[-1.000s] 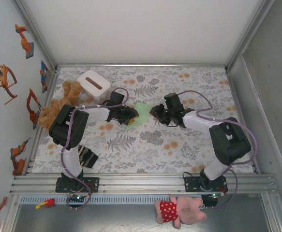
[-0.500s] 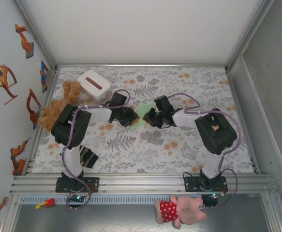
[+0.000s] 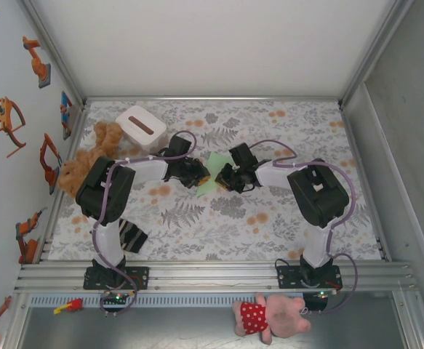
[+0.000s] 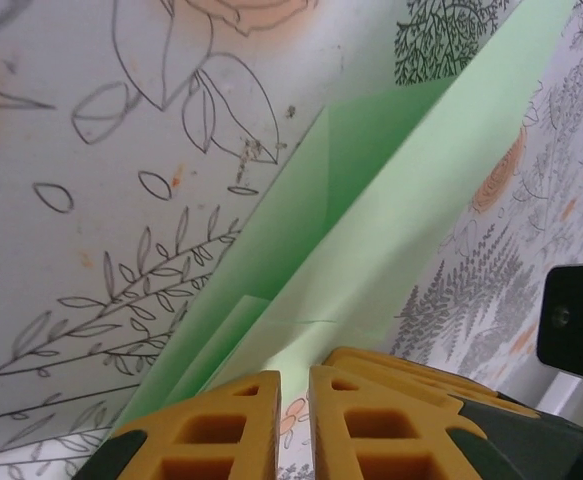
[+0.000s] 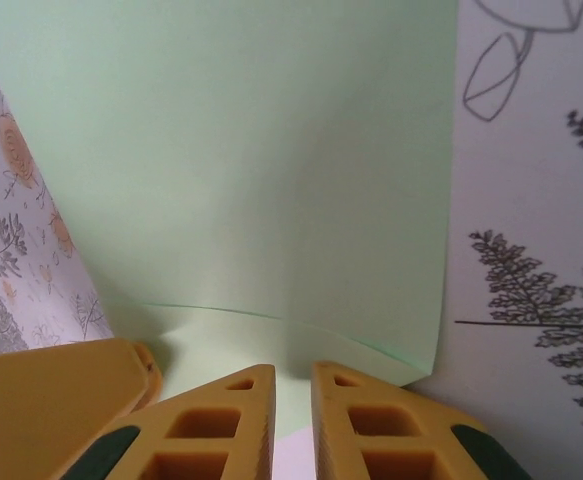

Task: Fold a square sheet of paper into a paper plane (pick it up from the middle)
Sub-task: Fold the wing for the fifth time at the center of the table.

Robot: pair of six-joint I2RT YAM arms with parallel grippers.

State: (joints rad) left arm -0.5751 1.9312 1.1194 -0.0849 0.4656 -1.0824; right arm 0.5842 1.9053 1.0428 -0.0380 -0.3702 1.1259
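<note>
Paper sheet (image 4: 371, 240), part-folded, outside wht box (image 3: 140, 125)

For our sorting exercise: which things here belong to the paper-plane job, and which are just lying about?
Job: paper, left pincer, right pincer.
Lying about: white box, teddy, striped cloth, pink pig toy.

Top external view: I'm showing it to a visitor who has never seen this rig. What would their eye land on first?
Most likely the square sheet of paper, pale green against the floral table at its centre, with the left gripper and right gripper seemingly pinching it from either side. Next, the brown plush toy at the table's left edge, beside the white box.
</note>
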